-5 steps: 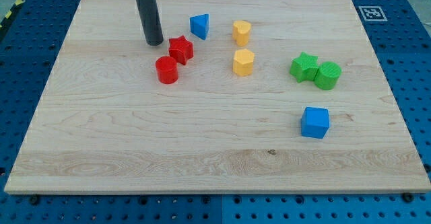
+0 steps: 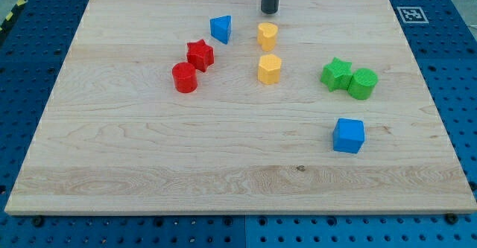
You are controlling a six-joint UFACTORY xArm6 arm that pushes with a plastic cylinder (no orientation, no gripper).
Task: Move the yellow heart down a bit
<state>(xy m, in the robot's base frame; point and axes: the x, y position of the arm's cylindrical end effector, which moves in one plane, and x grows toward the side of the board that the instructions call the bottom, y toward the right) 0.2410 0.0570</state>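
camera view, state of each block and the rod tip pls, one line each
my tip: just above yellow heart, apart
yellow heart block: untouched
yellow hexagon block: below the heart, apart
red star block: touching red cylinder block
green star block: touching green cylinder block
blue triangle block: alone
blue cube block: alone

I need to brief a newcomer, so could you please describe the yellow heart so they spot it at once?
On the wooden board, look near the top edge, just below my tip. The yellow heart is the upper of two yellow blocks; the yellow hexagon below it is flat-sided.
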